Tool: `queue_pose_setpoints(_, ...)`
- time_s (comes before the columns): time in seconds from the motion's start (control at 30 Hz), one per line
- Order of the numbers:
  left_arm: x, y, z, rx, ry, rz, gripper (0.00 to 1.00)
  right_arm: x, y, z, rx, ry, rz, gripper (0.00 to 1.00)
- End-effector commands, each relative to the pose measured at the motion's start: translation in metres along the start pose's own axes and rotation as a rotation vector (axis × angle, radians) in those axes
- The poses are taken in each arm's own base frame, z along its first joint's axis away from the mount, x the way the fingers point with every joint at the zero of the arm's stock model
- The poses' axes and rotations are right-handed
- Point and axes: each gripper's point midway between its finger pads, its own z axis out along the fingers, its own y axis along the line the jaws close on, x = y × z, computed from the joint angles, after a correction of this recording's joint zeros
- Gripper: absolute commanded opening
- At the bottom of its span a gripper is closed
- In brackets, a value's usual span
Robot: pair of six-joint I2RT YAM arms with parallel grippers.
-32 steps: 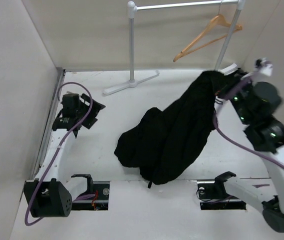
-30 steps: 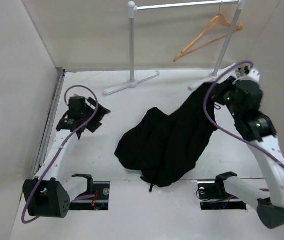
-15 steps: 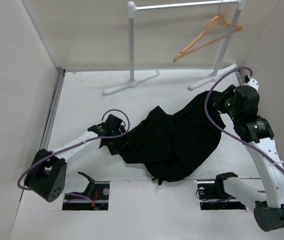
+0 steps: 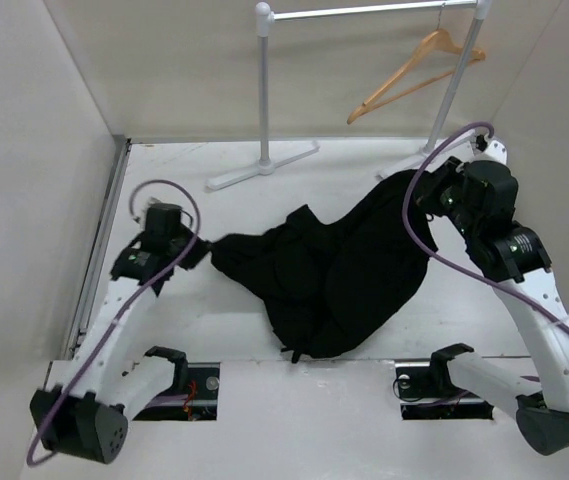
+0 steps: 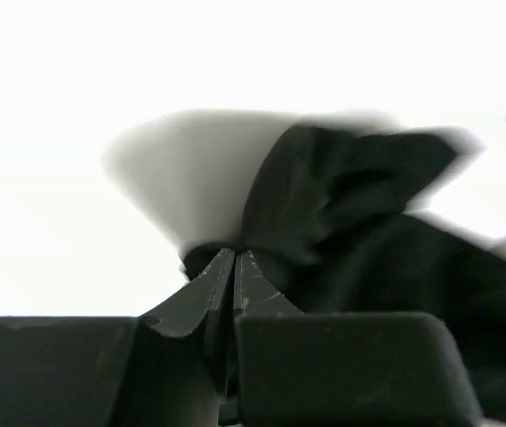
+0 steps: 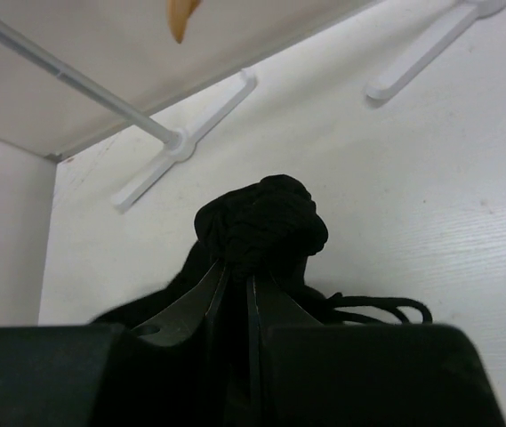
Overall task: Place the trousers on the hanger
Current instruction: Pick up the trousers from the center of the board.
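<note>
The step in hand is stretching out the trousers (image 4: 334,275), which lie heaped mid-table (image 4: 344,170). The hanger (image 4: 414,65) hangs on the rack (image 4: 263,90) toward one o'clock from them, well apart. The left gripper (image 5: 235,262) has its jaws closed on a fold at the heap's nine o'clock edge. The right gripper (image 6: 236,271) pinches a bunched wad at the two o'clock corner. The next move, I judge, calls for both arms to lift the cloth taut and carry it toward the hanger's crossbar without slipping.
</note>
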Motion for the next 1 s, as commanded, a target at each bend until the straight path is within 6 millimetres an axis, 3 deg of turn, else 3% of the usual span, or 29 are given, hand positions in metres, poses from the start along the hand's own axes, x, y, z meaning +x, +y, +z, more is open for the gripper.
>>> queue_pose_setpoints(0.0, -0.061, -0.003, -0.062, 0.006, -0.207, -0.021, 0.0, -0.041, 0.032, -0.025, -0.108, -0.115, -0.014, 0.09)
queue_pose_setpoints(0.13, -0.121, -0.02, -0.151, 0.06, -0.427, -0.051, 0.0, -0.064, 0.042, -0.052, -0.145, -0.167, -0.011, 0.09)
queue_pose_setpoints(0.3, -0.179, -0.072, -0.281, 0.207, -0.744, -0.049, 0.0, -0.095, 0.067, -0.125, -0.282, -0.252, 0.001, 0.08)
queue_pose_setpoints(0.37, -0.194, -0.087, -0.317, 0.242, -0.827, -0.036, 0.0, -0.106, 0.069, -0.156, -0.333, -0.305, 0.02, 0.08)
queue_pose_setpoints(0.47, -0.209, -0.096, -0.334, 0.229, -0.88, -0.017, 0.0, -0.122, 0.07, -0.193, -0.395, -0.375, 0.049, 0.09)
queue_pose_setpoints(0.6, -0.224, -0.102, -0.321, 0.199, -0.881, -0.021, 0.0, -0.135, 0.069, -0.215, -0.422, -0.425, 0.076, 0.09)
queue_pose_setpoints(0.67, -0.232, -0.103, -0.294, 0.155, -0.838, 0.002, 0.01, -0.128, 0.066, -0.201, -0.385, -0.401, 0.066, 0.09)
queue_pose_setpoints(0.73, -0.238, -0.103, -0.247, 0.089, -0.745, 0.04, 0.01, -0.114, 0.054, -0.166, -0.285, -0.362, 0.048, 0.1)
queue_pose_setpoints(0.87, -0.239, -0.105, -0.118, -0.035, -0.513, 0.126, 0.02, -0.086, 0.018, -0.067, -0.084, -0.262, 0.065, 0.08)
queue_pose_setpoints(0.97, -0.255, -0.121, -0.034, -0.081, -0.444, 0.182, 0.02, -0.086, -0.018, -0.006, 0.001, -0.264, 0.161, 0.07)
